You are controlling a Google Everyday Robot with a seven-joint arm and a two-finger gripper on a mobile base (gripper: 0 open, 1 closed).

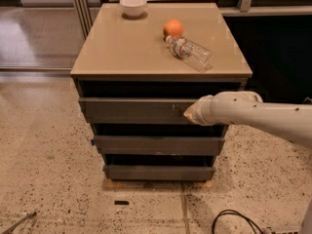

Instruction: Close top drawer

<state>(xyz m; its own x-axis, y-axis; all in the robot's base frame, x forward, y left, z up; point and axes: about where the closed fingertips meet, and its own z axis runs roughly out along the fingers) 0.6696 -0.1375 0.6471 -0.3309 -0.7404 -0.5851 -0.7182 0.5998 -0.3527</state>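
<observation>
The top drawer is a wide dark grey drawer with a flat front, standing slightly out from the cabinet under the tan top. A dark gap shows above it. My white arm reaches in from the right. My gripper is at the arm's tip, against the drawer front right of centre, by its small pale scratches. The arm's end hides the fingers.
A white bowl, an orange and a lying clear plastic bottle rest on the cabinet top. Two narrower grey drawer fronts sit below. A black cable lies on the speckled floor.
</observation>
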